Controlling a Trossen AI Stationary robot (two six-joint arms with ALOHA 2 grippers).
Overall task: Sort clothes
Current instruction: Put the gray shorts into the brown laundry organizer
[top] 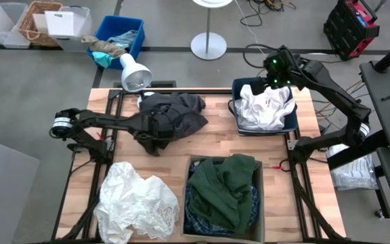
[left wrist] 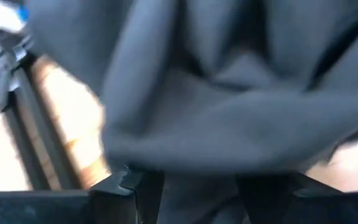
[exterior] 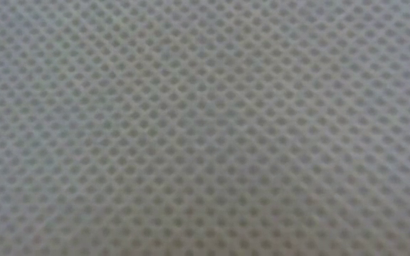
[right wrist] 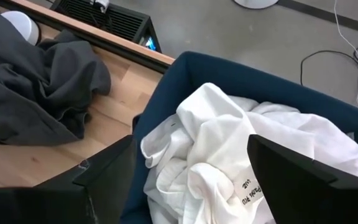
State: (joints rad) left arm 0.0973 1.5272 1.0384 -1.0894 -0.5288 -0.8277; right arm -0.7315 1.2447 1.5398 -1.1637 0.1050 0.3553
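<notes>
Clearly, L gripper (top: 156,129): part open around charcoal garment (top: 175,112), mid-table.
R gripper (right wrist: 191,186): jaws wide, holding nothing, above white clothes (right wrist: 229,149).
Tag (right wrist: 248,188): beside R fingers (right wrist: 303,180); writing illegible.
Bin (right wrist: 166,93): dark blue, directly under R gripper.

Grey floor (top: 39,163), white lamp (top: 135,73)

Left arm: reaches low across the table from its left edge | left gripper (top: 156,129): dark two-finger jaws part open around the charcoal grey soft fabric garment (top: 175,112) | Right arm: bends up from the right edge, wrist raised at the far right | right gripper (right wrist: 191,180): fingers spread wide, nothing between them
</notes>
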